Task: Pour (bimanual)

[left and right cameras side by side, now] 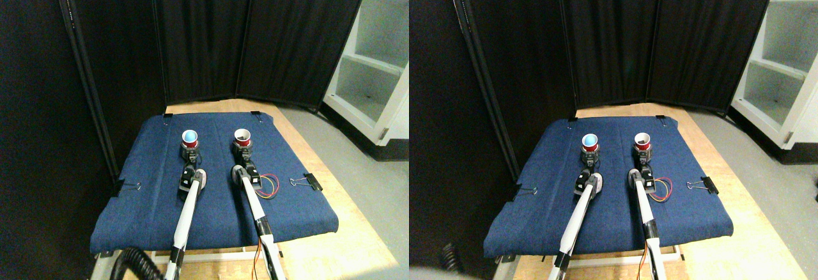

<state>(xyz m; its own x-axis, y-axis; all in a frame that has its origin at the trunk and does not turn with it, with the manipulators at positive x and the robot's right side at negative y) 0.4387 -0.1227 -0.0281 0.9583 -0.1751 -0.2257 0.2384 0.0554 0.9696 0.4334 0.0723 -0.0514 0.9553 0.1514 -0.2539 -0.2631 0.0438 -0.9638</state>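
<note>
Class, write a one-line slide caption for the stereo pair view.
Two pale manipulators reach over a blue denim cloth, each meeting a red paper cup: left one blue inside, right one white inside.

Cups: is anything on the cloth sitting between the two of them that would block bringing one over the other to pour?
Nothing visible. The left cup and right cup stand side by side with only bare blue cloth between them. The binder clip and loose wires lie off to the right, clear of that gap.
</note>
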